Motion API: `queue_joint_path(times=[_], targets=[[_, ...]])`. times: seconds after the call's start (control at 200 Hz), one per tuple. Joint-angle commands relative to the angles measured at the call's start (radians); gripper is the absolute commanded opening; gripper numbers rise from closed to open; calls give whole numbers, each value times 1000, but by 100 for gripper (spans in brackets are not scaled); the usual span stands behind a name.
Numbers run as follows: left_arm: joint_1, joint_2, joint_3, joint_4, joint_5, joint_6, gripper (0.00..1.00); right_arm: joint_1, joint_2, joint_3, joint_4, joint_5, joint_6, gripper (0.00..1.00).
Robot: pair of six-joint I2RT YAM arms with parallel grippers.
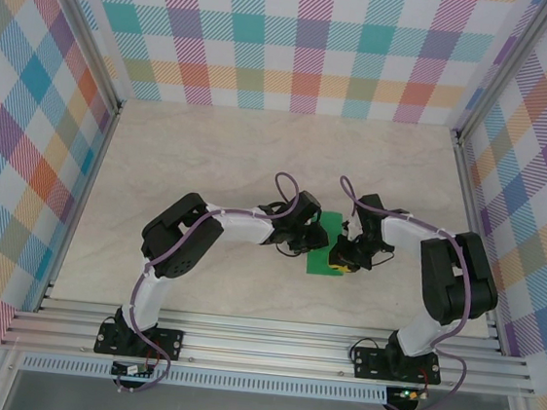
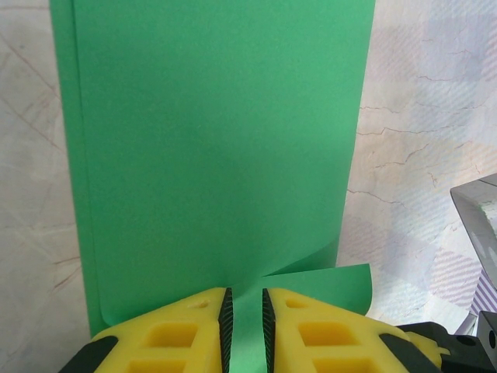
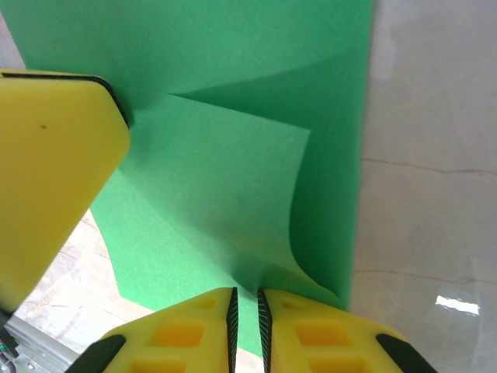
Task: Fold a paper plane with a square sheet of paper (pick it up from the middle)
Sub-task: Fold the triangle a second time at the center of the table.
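Note:
The square sheet of paper [image 1: 318, 265] is bright green, folded into a long band, and lies mid-table between both grippers. In the left wrist view the sheet [image 2: 217, 140] runs away from the yellow jaws, and a curled flap [image 2: 330, 284] rises at the right. My left gripper [image 2: 244, 315] is part open on the paper at its near edge. In the right wrist view a corner flap of the sheet [image 3: 225, 179] bends up into my right gripper [image 3: 245, 311], which is part open. A yellow finger of the left gripper [image 3: 46, 171] presses the sheet at upper left.
The pale marbled table [image 1: 259, 155] is boxed in by plaid walls [image 1: 26, 140] on three sides. An aluminium rail [image 1: 268, 346] carrying both arm bases runs along the near edge. Both arms meet over the table's middle, close together.

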Motion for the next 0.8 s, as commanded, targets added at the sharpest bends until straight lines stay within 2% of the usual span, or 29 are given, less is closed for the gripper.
queue_joint_path(times=[0.0,0.225,0.485,0.795], targets=[[-7,25,10,-34,-3,9,20,1,29,4,-36,52,10,19],[-7,24,10,-35,-3,12,20,1,29,-25,-50,48,64,18],[-8,26,3,-34,1,11,20,-15,-57,-60,-82,34,99,20],[-8,26,1,-38,1,21,18,-60,-42,-130,-20,-46,153,20]])
